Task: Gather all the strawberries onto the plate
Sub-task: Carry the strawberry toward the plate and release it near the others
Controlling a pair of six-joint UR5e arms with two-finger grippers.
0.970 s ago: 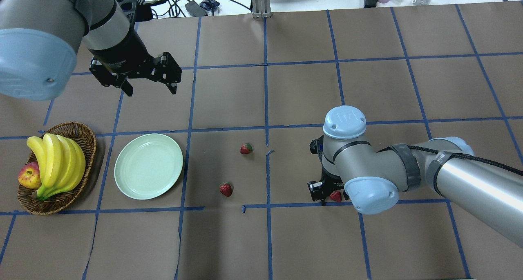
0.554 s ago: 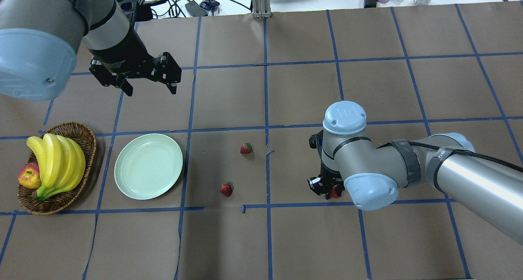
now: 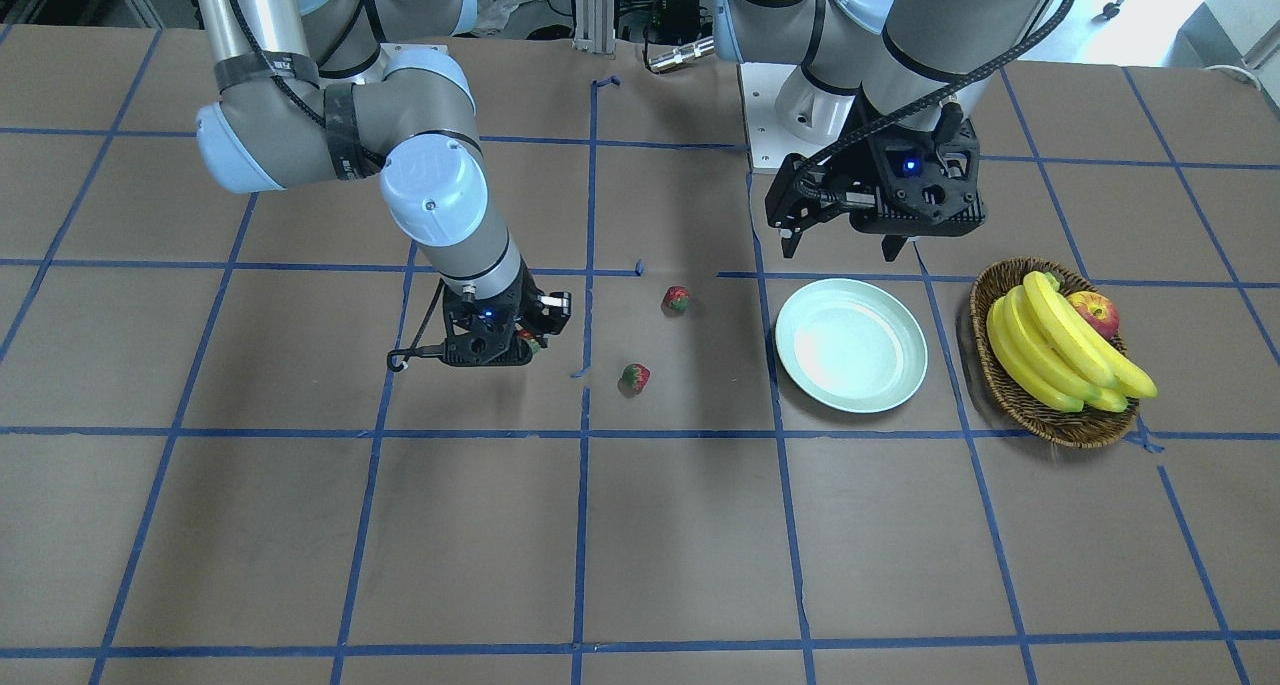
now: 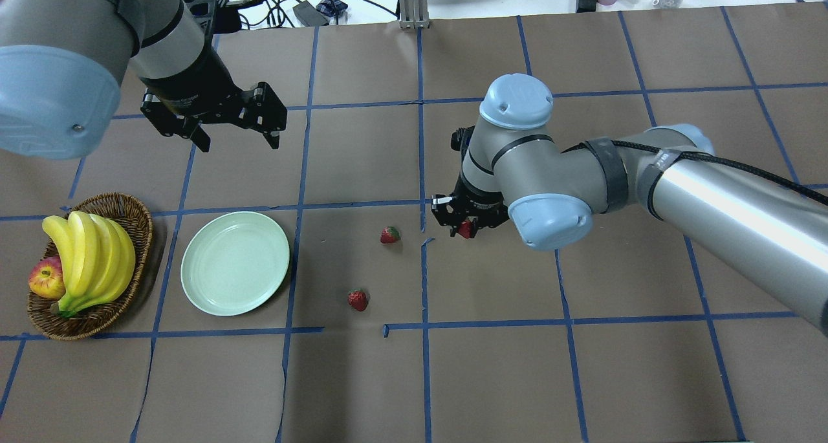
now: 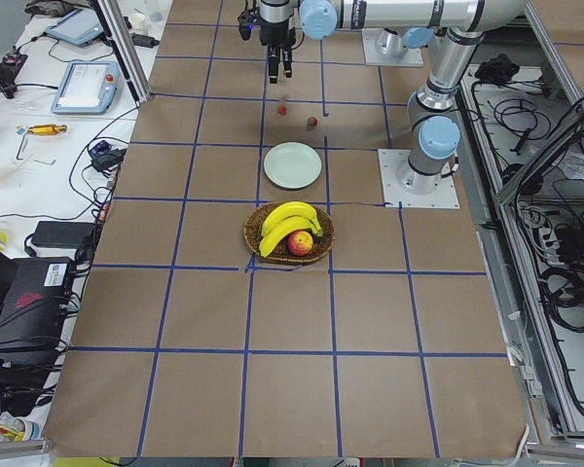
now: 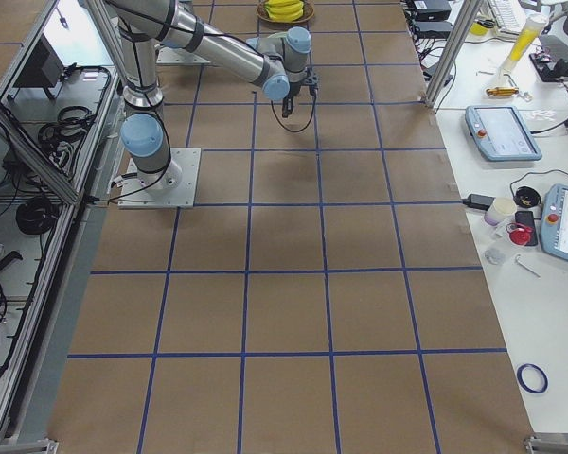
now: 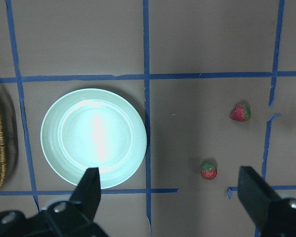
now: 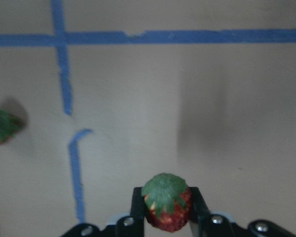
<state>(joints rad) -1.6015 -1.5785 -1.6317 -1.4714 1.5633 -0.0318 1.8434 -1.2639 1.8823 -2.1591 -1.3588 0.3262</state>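
My right gripper is shut on a strawberry and holds it above the table, right of the middle tape line. In the front view that gripper hangs left of the loose fruit. Two more strawberries lie on the table: one near the middle line and one closer to me. Both show in the left wrist view. The pale mint plate lies empty, left of them. My left gripper is open and empty, held high beyond the plate.
A wicker basket with a bunch of bananas and an apple stands left of the plate. Blue tape lines grid the brown table. Cables and gear lie along the far edge.
My right gripper has lifted the strawberry off the table and carried it away from me and to the left, toward the middle line. The left arm has not moved.
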